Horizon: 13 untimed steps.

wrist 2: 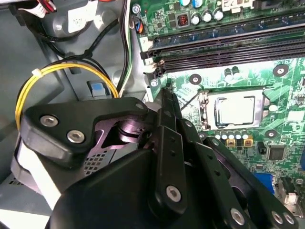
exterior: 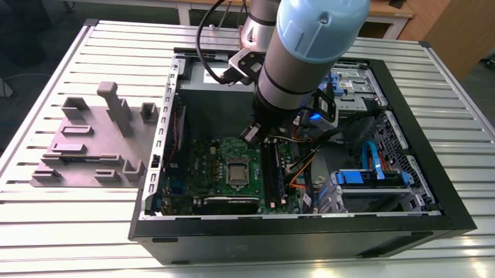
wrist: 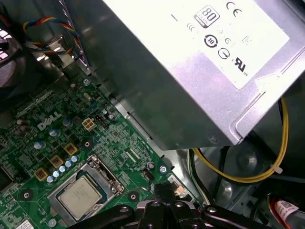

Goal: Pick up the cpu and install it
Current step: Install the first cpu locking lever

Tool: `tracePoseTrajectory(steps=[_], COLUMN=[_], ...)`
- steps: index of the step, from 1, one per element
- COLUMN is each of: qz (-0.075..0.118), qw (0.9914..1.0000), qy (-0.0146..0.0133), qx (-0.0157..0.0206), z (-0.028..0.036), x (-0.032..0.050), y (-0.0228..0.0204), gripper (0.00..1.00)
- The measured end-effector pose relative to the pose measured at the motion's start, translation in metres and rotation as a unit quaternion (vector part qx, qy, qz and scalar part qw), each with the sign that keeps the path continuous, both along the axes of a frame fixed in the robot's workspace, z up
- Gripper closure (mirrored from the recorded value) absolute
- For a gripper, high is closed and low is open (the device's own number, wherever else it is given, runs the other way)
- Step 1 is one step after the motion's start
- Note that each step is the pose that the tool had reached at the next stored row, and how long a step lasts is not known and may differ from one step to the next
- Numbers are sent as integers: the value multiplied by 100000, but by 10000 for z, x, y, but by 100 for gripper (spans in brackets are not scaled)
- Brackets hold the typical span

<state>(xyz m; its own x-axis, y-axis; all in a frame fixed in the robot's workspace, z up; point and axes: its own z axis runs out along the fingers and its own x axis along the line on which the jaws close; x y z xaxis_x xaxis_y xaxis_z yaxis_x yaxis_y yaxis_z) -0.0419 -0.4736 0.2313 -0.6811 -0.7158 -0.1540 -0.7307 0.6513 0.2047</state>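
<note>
**Inspector:** Begin with the largest item.

**Assistant:** A slatted metal worktop carries an open black computer case, which lies on its side with the interior facing up. The arm reaches down into the case from above.

**Inspector:** Anything beside the case?

**Assistant:** A grey fixture plate with upright blocks. It rests on the worktop just beside the case, on the exterior view's left.

**Inspector:** Contents of the case?

**Assistant:** There is a grey metal power supply box with a white label. Next to it the green motherboard lies flat on the case floor. A yellow cable loops near the box, just off the board's edge.

**Inspector:** Location of the cpu?

**Assistant:** The cpu sits flat in its socket on the motherboard, silver top up, with the socket's metal frame around it.

**Inspector:** Condition of the pincer?

**Assistant:** The pincer is clenched, its fingertips drawn together and gripping nothing. In both wrist views it hangs over the board's edge. It is near the socket but apart from the cpu, and touches neither.
</note>
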Motion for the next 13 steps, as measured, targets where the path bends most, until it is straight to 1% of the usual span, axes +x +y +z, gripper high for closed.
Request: tracePoseTrajectory(steps=[2,5,7,13], qz=[91,471,778,1062], qw=[100000,99997,99994,99991], qy=[-4,1,-5,-1], qx=[-43,-582,-727,-777], z=[-2,-2,-2,-1], x=[0,-1,-7,-15], y=[1,0,0,-4], gripper=[89,89,89,89])
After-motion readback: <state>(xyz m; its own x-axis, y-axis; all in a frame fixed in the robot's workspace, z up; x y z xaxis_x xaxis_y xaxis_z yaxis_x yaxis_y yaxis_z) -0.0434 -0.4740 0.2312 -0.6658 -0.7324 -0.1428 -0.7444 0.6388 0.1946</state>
